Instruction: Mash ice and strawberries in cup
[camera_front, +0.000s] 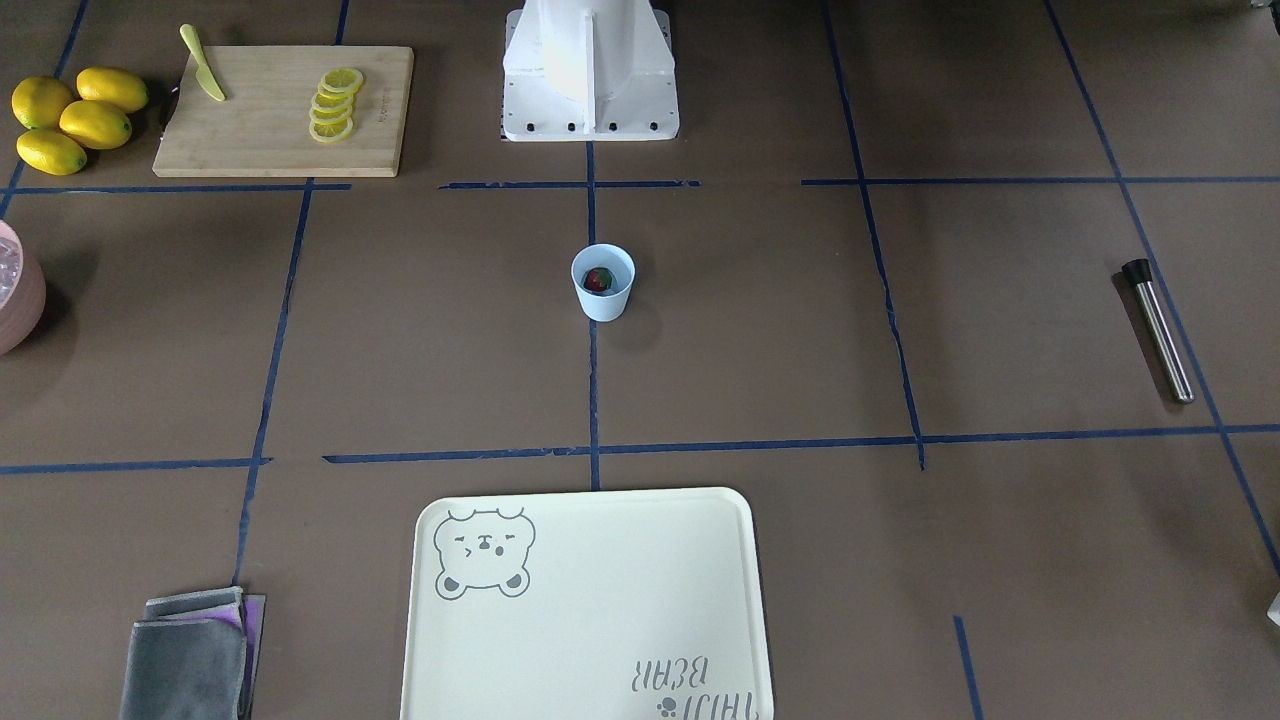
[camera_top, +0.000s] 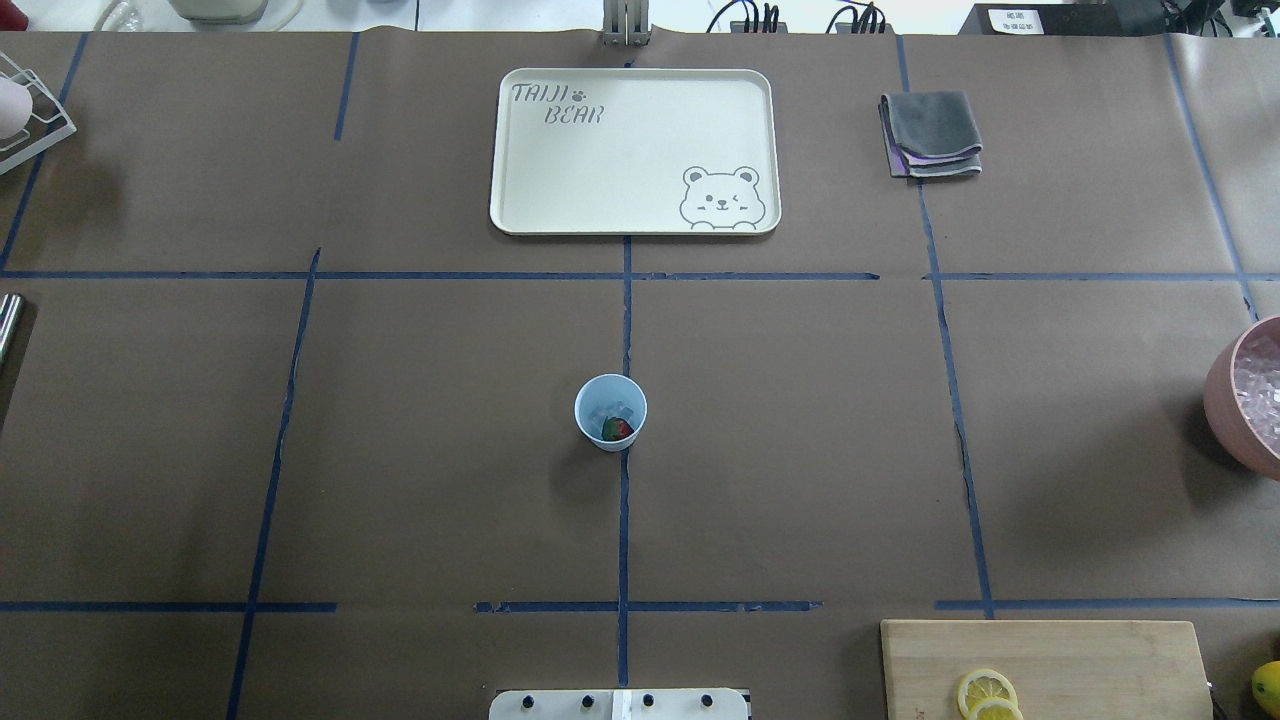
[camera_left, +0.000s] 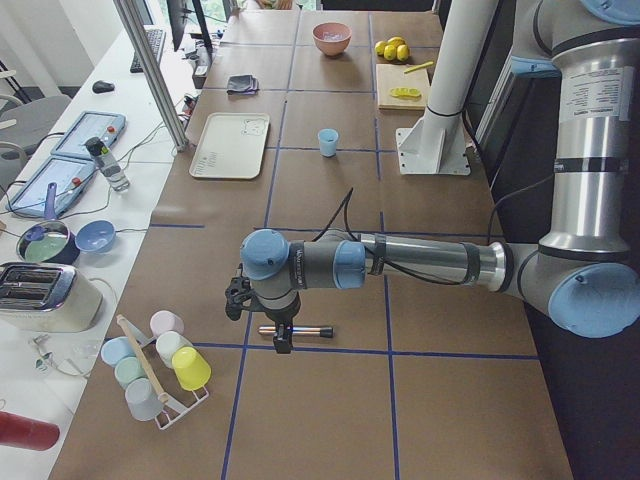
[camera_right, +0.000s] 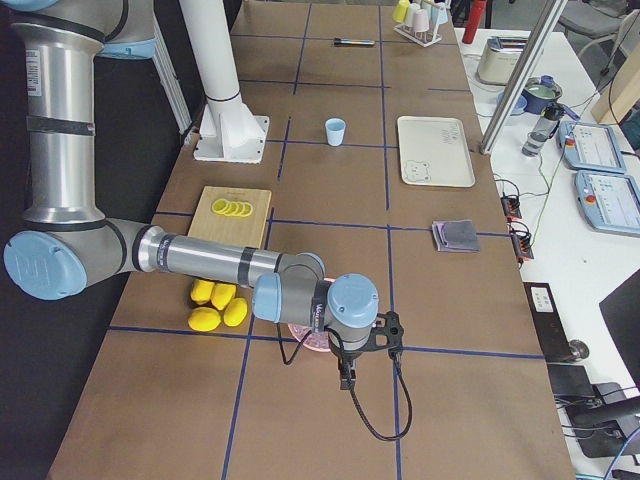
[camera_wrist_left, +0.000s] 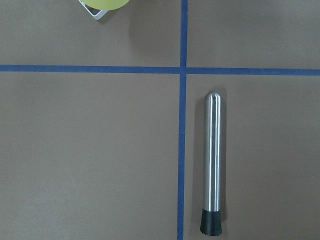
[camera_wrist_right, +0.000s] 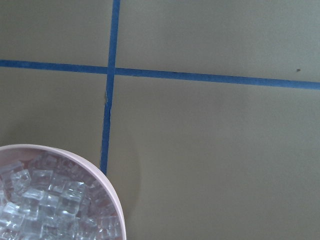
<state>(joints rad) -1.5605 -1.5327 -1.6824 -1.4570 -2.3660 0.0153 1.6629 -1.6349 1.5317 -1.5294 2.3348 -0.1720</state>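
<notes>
Muddler (camera_wrist_left: 212, 160): a steel bar with a black ridged head. It lies flat on the table at the far left, just beside a blue tape line and well apart from the cup. Nothing holds it.
Left gripper (camera_left: 282, 338): hangs directly over the muddler. The claw is wide open.
Cup (camera_top: 611, 412): pale blue and upright on the centre tape line, in front of the robot's base, with neither arm near it.
Strawberry (camera_top: 619, 430): a dark-red berry with some green, inside the cup and whole.
Ice (camera_top: 622, 407): a few clear lumps in the cup beside the berry.
Pink bowl (camera_wrist_right: 107, 185): at the far right, holding many more ice cubes.
Right gripper (camera_right: 345, 377): hovers near the bowl's edge. The claw is wide open.
Step in hand: the cup looks loaded, so this seems to be fetching the tool. No mashing has begun.
Next move: probably lower the left claw across the bar's width and grip its steel shaft. Then carry it to the cup with the black head down. The light cup may tip under pressing, so the right arm may need to steady it.
</notes>
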